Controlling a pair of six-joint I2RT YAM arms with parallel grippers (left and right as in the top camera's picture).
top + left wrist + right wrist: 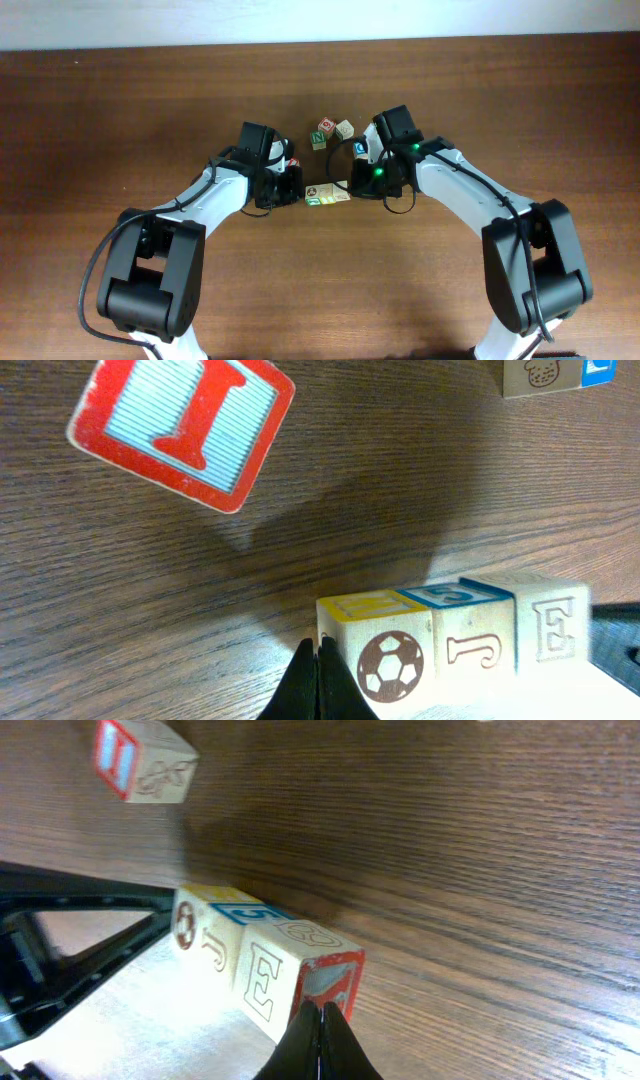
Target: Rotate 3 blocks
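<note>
Blocks (327, 194) sit side by side in a short row at the table's (150, 100) centre, their faces touching, with one arm at each end. The left hand (318, 652) is clenched on nothing and its joined tips meet the near corner of the ball block at the row's 9 o'clock end. The right hand (320, 1017) is likewise clenched and empty, its tips against the red-framed end face at 3 o'clock. Shut like this, each hand is a narrow pusher rather than a clamp. With one at each end, the likely aim is to swing the whole row round flat on the table, the two pushes bearing on opposite sides.

The top faces read, from 9 to 3 o'clock, a brown football picture, an embossed "J" and an embossed "E", all in bare wood. The far side faces are framed in yellow and blue. The blue one shows something like a "5" or an "S", and I cannot tell which.

A spare cube (180, 430) at 10 o'clock from the row shows a red "I" on pale blue stripes in a red frame. More cubes (332, 130) lie at 12 o'clock, one of them showing a green "N".
</note>
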